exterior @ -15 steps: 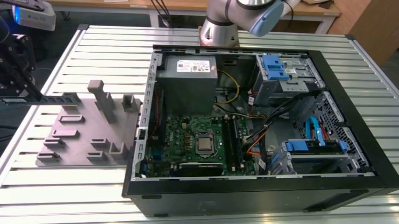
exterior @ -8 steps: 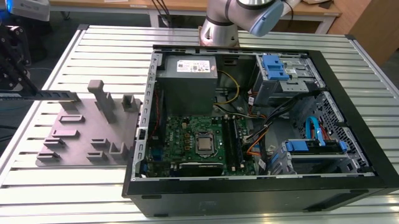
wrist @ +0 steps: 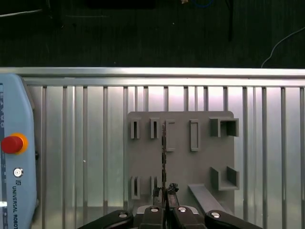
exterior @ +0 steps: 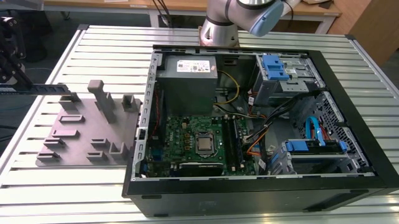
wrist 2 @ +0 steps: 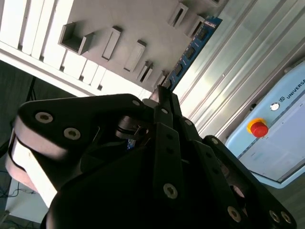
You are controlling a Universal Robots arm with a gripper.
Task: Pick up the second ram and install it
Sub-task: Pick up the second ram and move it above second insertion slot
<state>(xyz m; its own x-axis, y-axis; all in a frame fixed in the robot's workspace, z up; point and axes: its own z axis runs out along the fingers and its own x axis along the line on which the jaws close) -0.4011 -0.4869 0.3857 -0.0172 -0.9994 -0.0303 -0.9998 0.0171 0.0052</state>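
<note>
The second ram (exterior: 44, 87) is a thin dark strip held level in the air above the far corner of the grey fixture tray (exterior: 81, 140), at the exterior view's left. My gripper (exterior: 11, 83) is shut on the middle of it. In the second wrist view the ram (wrist 2: 193, 50) shows as a blue-edged board sticking out past the fingertips of the gripper (wrist 2: 162, 93). In the first wrist view the ram (wrist: 164, 148) appears edge-on, rising from the closed gripper (wrist: 165, 192) over the tray (wrist: 200, 162).
An open computer case (exterior: 349, 93) lies at the exterior view's right, with the motherboard (exterior: 181, 135), CPU (exterior: 206, 143) and memory slots (exterior: 232, 140) inside. The arm's base (exterior: 219, 32) stands behind it. A teach pendant (wrist: 14, 157) rests on the slatted table (exterior: 74, 186).
</note>
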